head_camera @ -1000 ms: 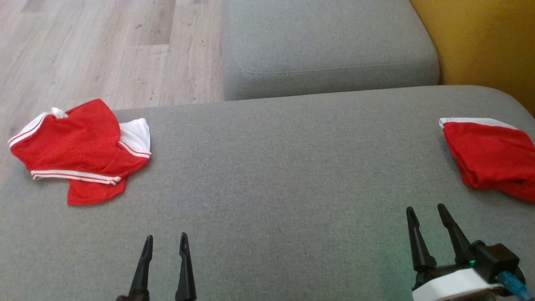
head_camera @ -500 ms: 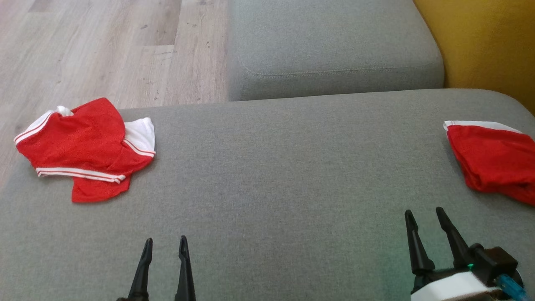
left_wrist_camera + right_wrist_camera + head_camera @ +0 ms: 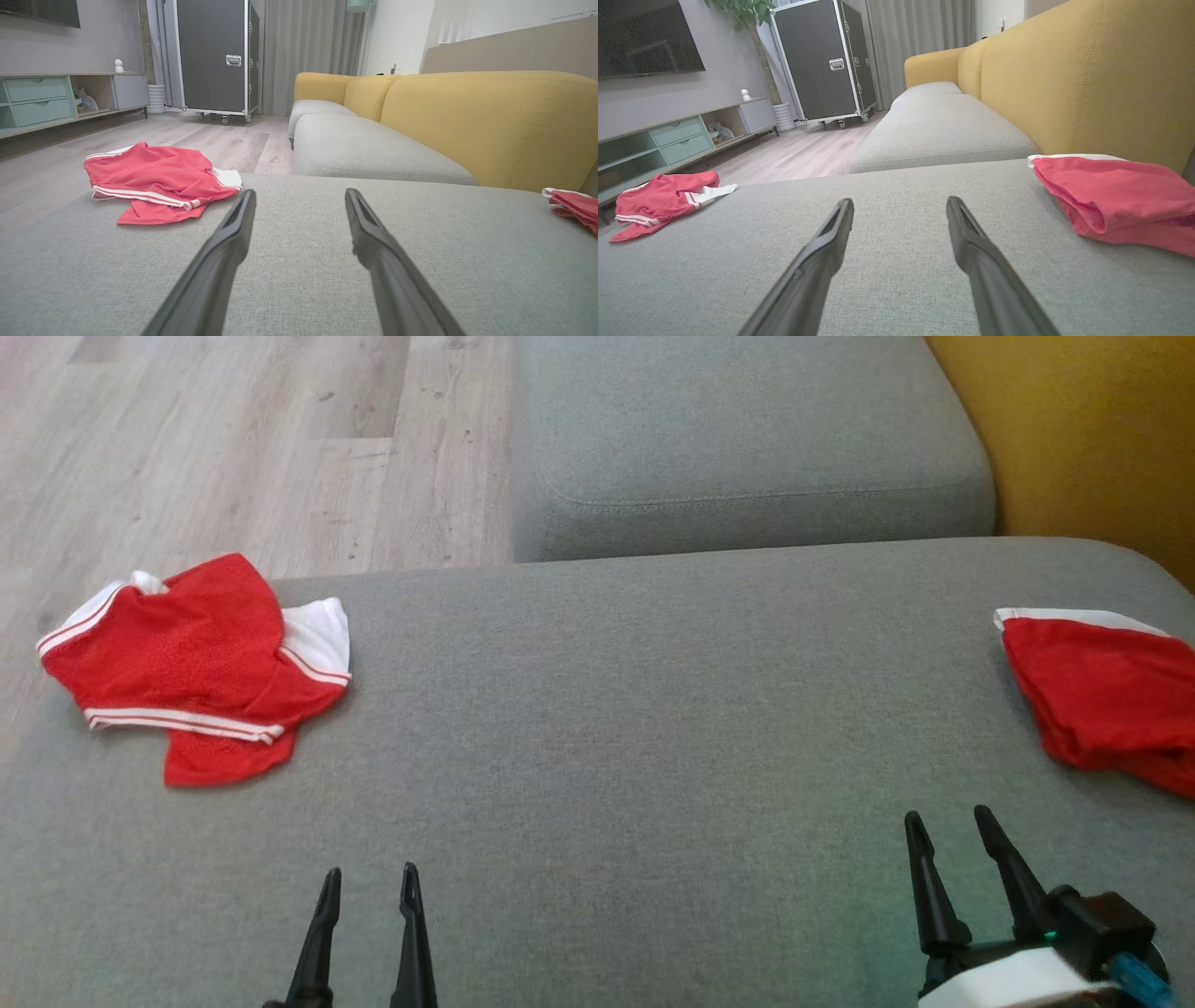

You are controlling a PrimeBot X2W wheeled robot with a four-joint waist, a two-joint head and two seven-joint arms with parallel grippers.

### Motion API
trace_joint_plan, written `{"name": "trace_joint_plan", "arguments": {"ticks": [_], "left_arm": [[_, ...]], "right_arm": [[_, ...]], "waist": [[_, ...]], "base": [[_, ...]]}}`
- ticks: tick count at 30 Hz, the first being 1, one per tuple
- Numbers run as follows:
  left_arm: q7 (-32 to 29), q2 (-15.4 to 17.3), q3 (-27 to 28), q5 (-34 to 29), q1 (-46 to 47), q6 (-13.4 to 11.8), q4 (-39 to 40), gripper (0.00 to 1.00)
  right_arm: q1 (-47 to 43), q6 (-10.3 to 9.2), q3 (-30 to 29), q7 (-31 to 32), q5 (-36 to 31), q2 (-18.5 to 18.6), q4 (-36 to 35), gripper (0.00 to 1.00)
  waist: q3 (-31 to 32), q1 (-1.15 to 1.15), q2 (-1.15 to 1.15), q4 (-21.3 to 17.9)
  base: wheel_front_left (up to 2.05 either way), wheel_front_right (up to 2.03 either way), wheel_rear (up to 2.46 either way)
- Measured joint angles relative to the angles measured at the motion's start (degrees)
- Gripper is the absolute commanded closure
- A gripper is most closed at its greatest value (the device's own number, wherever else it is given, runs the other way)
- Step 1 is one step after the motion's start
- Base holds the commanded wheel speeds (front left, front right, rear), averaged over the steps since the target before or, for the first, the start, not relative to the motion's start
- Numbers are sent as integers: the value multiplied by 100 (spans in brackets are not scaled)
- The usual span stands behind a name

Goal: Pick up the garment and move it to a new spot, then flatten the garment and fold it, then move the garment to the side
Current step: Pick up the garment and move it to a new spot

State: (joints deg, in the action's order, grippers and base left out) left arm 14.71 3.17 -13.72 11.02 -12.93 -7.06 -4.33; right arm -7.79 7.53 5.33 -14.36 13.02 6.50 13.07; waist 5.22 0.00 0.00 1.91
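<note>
Garment, red with white trim, lies crumpled at the far left of the grey sofa seat in the head view. The left gripper and right gripper hover well apart from it, jaws spread and empty. In the left wrist view it sits ahead-left, unflattened. In the right wrist view a folded red piece rests near the yellow backrest. Every step for the crumpled one looks still to do.

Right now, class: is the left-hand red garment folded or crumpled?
Crumpled: the garment lies bunched, its striped hems crossing at uneven angles.
</note>
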Motion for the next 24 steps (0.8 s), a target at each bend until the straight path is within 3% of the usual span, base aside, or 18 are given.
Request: {"name": "trace_joint_plan", "arguments": {"ticks": [9, 24], "left_arm": [[-1, 0, 43, -135, 3, -66, -23, 0], [-1, 0, 308, -144, 7, -185, 244, 0]], "right_arm": [[-82, 0, 15, 0, -2, 0, 10, 0], [13, 0, 185, 0, -5, -56, 90, 0]], "waist": [[-46, 0, 0, 404], [-236, 0, 0, 1695]], "base": [[0, 0, 0], [0, 0, 0]]}}
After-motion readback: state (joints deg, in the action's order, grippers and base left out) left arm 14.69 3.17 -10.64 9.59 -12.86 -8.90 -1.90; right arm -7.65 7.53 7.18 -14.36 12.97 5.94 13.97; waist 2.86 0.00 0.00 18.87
